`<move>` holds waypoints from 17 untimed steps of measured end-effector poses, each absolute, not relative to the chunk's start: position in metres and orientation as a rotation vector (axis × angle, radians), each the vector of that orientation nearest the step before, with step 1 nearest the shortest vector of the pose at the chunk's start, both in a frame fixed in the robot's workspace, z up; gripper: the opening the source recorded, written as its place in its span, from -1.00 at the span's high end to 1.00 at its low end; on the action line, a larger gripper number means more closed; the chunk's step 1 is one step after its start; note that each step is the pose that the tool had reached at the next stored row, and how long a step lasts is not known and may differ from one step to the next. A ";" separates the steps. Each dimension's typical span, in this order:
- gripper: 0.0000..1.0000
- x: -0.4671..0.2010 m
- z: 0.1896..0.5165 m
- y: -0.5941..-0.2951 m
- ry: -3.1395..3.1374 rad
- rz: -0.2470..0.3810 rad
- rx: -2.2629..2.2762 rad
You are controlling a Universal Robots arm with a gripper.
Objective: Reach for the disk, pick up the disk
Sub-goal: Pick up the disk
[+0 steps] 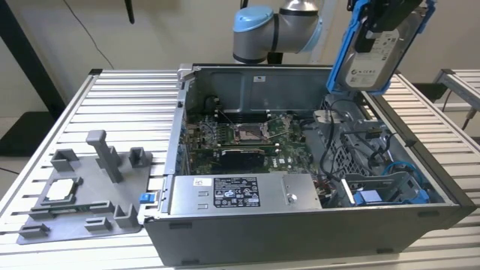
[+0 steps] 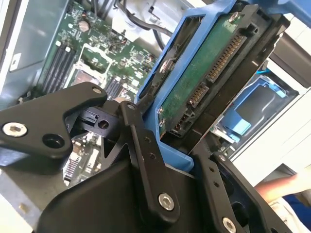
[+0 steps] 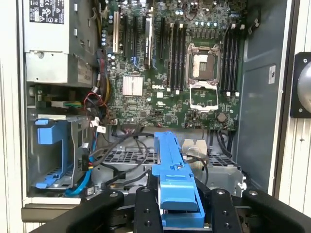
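Note:
The disk [image 1: 372, 56], a silver drive with a white label in a blue bracket, hangs tilted in the air above the far right corner of the open computer case [image 1: 300, 236]. My gripper [image 1: 384, 23] is shut on it from above. In the second wrist view the disk [image 2: 204, 73] shows its green circuit side and connectors, clamped between the black fingers [image 2: 141, 141] of the gripper [image 2: 177, 145]. In the first wrist view the blue bracket edge of the disk [image 3: 172, 170] sits between the fingers of the gripper [image 3: 180, 206], above the case interior.
Inside the case are the motherboard [image 1: 240, 138], a silver power supply box [image 1: 240, 194], loose cables and a blue drive bay [image 1: 379, 194]. A grey fixture plate [image 1: 86, 191] with a small silver chip lies at the exterior view's left. A person's hand [image 2: 282, 187] is near the table edge.

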State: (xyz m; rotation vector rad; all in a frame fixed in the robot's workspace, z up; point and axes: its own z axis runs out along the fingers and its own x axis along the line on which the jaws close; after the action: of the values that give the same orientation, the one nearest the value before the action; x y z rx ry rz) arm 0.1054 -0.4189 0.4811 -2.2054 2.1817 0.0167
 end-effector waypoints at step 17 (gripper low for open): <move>1.00 0.107 0.486 -0.468 2.191 0.041 -2.214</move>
State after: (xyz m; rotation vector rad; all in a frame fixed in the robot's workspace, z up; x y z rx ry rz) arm 0.1070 -0.4675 0.4864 -2.2142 2.1912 0.0412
